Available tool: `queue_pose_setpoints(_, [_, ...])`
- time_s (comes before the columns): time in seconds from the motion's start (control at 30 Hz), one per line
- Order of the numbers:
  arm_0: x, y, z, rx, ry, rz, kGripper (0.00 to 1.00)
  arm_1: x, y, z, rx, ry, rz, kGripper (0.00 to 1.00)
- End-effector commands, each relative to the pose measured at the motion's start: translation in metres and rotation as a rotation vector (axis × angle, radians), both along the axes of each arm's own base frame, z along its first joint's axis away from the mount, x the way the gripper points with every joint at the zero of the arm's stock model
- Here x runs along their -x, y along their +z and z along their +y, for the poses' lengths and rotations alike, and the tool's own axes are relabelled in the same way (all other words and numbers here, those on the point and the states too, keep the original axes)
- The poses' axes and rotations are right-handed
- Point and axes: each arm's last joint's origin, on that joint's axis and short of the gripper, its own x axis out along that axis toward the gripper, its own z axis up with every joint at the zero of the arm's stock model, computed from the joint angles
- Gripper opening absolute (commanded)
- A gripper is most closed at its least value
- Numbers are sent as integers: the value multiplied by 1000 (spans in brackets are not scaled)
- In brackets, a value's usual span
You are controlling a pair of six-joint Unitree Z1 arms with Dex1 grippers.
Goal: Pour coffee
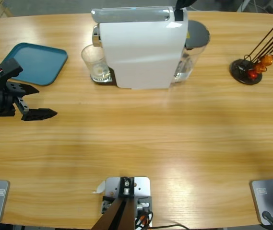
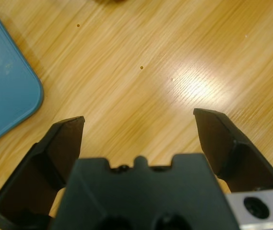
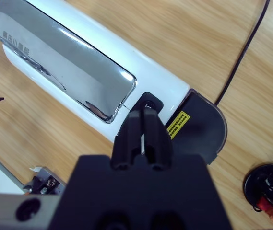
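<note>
From above, a white coffee machine point(image 1: 141, 48) stands at the far middle of the wooden bench point(image 1: 150, 143), with a clear glass tumbler point(image 1: 96, 63) on its dark drip plate at the left side; whether the glass holds any coffee cannot be told here. A teal tray point(image 1: 33, 62) lies toward the left edge, and a black capsule stand point(image 1: 245, 71) with thin rods and orange and red capsules point(image 1: 260, 66) sits far right. The left gripper point(image 1: 33, 103) reaches in from the left edge, just in front of the tray, its jaws spread wide with nothing between them. Along the left wrist, the jaws stand apart over bare, glossy wood grain, a corner of the tray at the left. Along the right wrist, the right gripper point(image 3: 146, 120) has its jaws pressed together, their tips at a dark recess behind the machine's chrome lever point(image 3: 64, 62), near a yellow label; a black cable point(image 3: 244, 52) runs across the bench, and the capsule stand shows at the lower right.
</note>
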Motion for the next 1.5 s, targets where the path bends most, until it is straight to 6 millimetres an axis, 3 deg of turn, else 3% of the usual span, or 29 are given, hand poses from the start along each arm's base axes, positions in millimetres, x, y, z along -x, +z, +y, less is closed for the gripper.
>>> queue_pose_setpoints(0.03, [-1, -17, -2, -45, 5, 48, 996, -19, -58, 15, 87, 16, 153, 0])
queue_pose_setpoints(0.4, [-1, -18, -2, -45, 4, 49, 996, -24, -80, 13, 140, -7, 256, 0])
queue_pose_setpoints(0.5, [-1, -17, -2, -45, 4, 48, 996, -23, -69, 13, 122, -2, 224, 0])
queue_pose_setpoints(0.57, [-1, -17, -2, -43, 4, 46, 996, -20, -44, 11, 87, 26, 140, 0])
queue_pose_setpoints(0.6, [-1, -17, -2, -43, 4, 45, 996, -16, -21, 8, 70, 31, 61, 119])
queue_pose_setpoints(0.63, [0, -17, -2, -42, 4, 44, 996, -12, -1, 5, 53, 30, -5, 714])
queue_pose_setpoints(0.67, [0, -16, -2, -41, 1, 42, 996, -6, 20, 1, 32, 35, -72, 979])
queue_pose_setpoints(0.77, [3, -13, -2, -33, -5, 30, 996, 19, 68, -15, -11, 16, -214, 1000])
queue_pose_setpoints(0.9, [7, -6, 1, -12, -6, 0, 996, 61, 100, -33, -71, 31, -283, 1000])
queue_pose_setpoints(1.0, [11, 0, 3, 13, -6, -21, 996, 88, 83, -40, -65, 76, -209, 1000])
queue_pose_setpoints(1.2, [33, 20, 15, 76, 14, -67, 996, 151, 28, -65, -103, 140, -197, 1000])
queue_pose_setpoints(1.33, [41, 21, 19, 103, 9, -69, 996, 176, -14, -80, -121, 142, -185, 1000])
queue_pose_setpoints(1.5, [35, 13, 13, 102, -18, -14, 996, 201, -72, -100, -93, 116, -237, 1000])
